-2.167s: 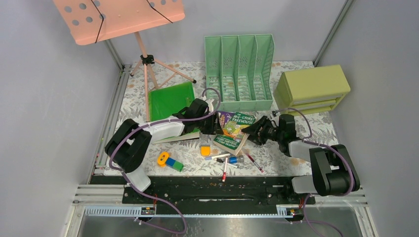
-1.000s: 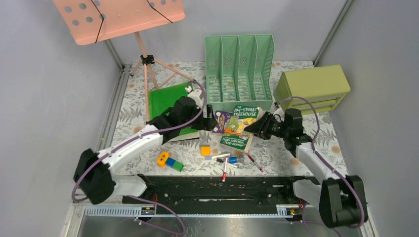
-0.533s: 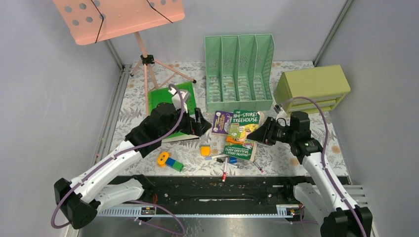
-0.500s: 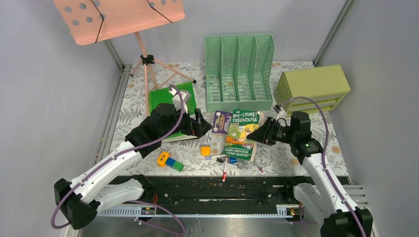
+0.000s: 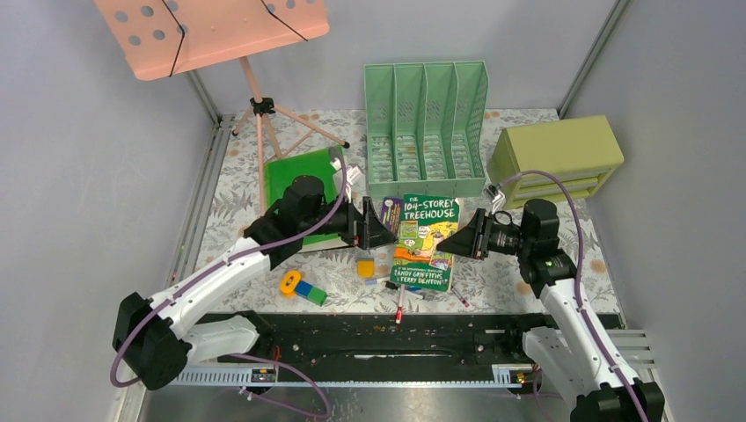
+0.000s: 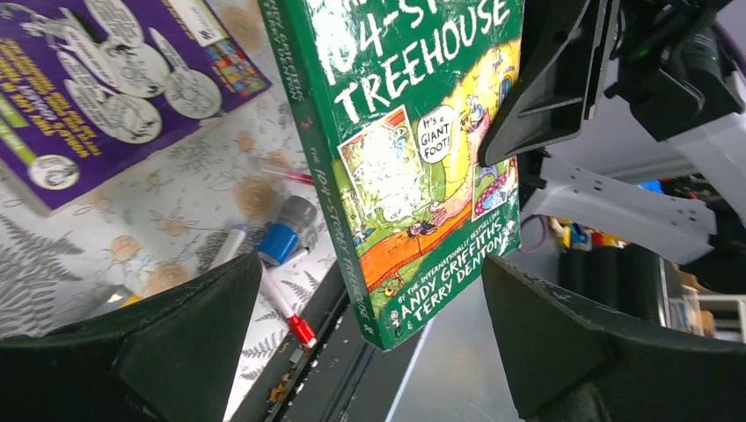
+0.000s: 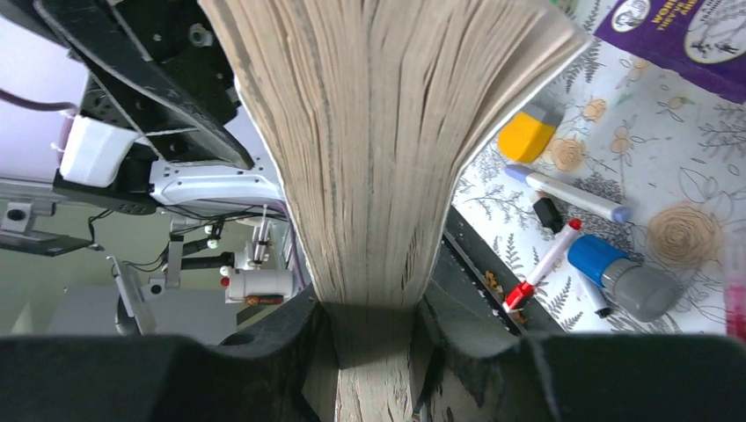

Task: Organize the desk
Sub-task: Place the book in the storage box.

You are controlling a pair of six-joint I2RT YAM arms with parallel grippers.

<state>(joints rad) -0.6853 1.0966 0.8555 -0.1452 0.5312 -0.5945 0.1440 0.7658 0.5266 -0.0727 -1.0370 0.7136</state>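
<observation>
beneath the green book [image 5: 426,243], loose markers [image 5: 399,306]

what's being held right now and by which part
Jaws of the right gripper clamp the green book by its page edge; left gripper holds nothing.

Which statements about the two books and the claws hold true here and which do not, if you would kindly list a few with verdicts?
1. The right claw is clamped on the page edge of the green Treehouse book. True.
2. The left claw is shut on that book's spine. False: its jaws stand wide open and grip nothing.
3. The purple book lies flat on the desk. True.
4. The green Treehouse book stands in a slot of the file rack. False: it is held up in front of the rack, above the desk.
</observation>
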